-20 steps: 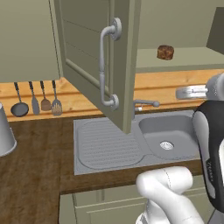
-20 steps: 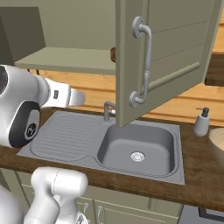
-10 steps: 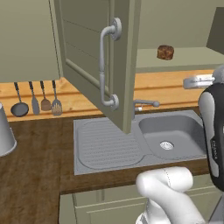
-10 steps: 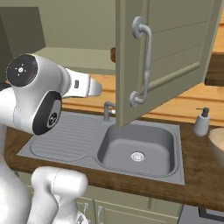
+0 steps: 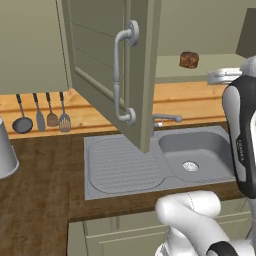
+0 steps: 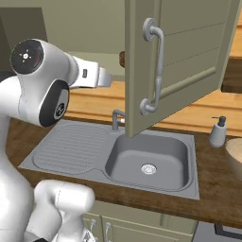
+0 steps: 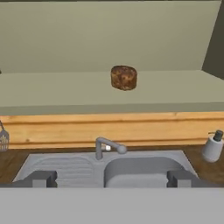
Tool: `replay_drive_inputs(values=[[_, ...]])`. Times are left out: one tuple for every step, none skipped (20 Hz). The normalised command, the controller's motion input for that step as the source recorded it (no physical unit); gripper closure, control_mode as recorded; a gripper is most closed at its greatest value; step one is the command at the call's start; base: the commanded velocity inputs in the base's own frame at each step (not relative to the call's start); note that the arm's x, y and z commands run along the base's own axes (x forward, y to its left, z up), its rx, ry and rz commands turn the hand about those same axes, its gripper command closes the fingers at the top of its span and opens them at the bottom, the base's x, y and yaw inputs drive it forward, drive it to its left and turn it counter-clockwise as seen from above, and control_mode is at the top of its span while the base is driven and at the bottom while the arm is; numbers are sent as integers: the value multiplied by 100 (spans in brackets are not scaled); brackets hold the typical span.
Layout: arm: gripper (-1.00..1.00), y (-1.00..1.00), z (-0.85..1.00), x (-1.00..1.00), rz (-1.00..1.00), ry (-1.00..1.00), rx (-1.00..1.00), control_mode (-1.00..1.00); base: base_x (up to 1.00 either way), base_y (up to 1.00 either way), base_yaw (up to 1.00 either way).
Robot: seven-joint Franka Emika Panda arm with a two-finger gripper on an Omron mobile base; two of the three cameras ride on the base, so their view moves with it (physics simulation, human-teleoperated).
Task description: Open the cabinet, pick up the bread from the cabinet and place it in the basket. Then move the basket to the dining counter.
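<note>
The sage-green cabinet door (image 5: 100, 50) stands swung open, its curved grey handle (image 5: 119, 75) facing me. Inside, the dark-brown bread (image 5: 189, 59) sits alone on the pale shelf (image 5: 200, 76). In the hand view the bread (image 7: 124, 77) lies straight ahead, some way off and above my gripper (image 7: 111, 179). The gripper's fingertips (image 7: 41, 178) are wide apart with nothing between them. My gripper (image 5: 218, 76) hovers at shelf height, in front of the bread. A sliver of the tan basket (image 6: 235, 158) shows on the worktop at the right edge. The dining counter is out of view.
Below the cabinet lie the grey steel sink (image 5: 192, 150), its faucet (image 5: 165, 120) and the drainboard (image 5: 120, 165). A soap dispenser (image 6: 217, 132) stands right of the sink. Utensils (image 5: 42, 112) hang on the wooden backsplash. The open door (image 6: 179, 61) juts out over the sink.
My arm has lifted the hand from just above the sink's back edge up to shelf level. The door, bread and basket have not moved.
</note>
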Motion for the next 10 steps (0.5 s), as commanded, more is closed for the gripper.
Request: replay_drive_inputs(values=[[-100, -5, 19, 28, 0, -11, 3, -100, 0, 0, 0], [-100, -5, 15, 29, 0, -11, 4, -100, 0, 0, 0], [-100, -1, 4, 40, 0, -4, 4, -100, 0, 0, 0], [-100, 0, 4, 39, 0, -4, 3, -100, 0, 0, 0], [-100, 0, 0, 52, 0, 0, 3, -100, 0, 0, 0], [-100, 0, 0, 53, 0, 0, 3, -100, 0, 0, 0], [-100, 0, 0, 54, 0, 0, 3, -100, 0, 0, 0], [-100, -9, 0, 59, 1, 0, 0, -100, 0, 0, 0], [-100, -15, 0, 60, 2, 0, 0, -100, 0, 0, 0], [-100, -22, 0, 60, 2, 1, 0, -100, 0, 0, 0]])
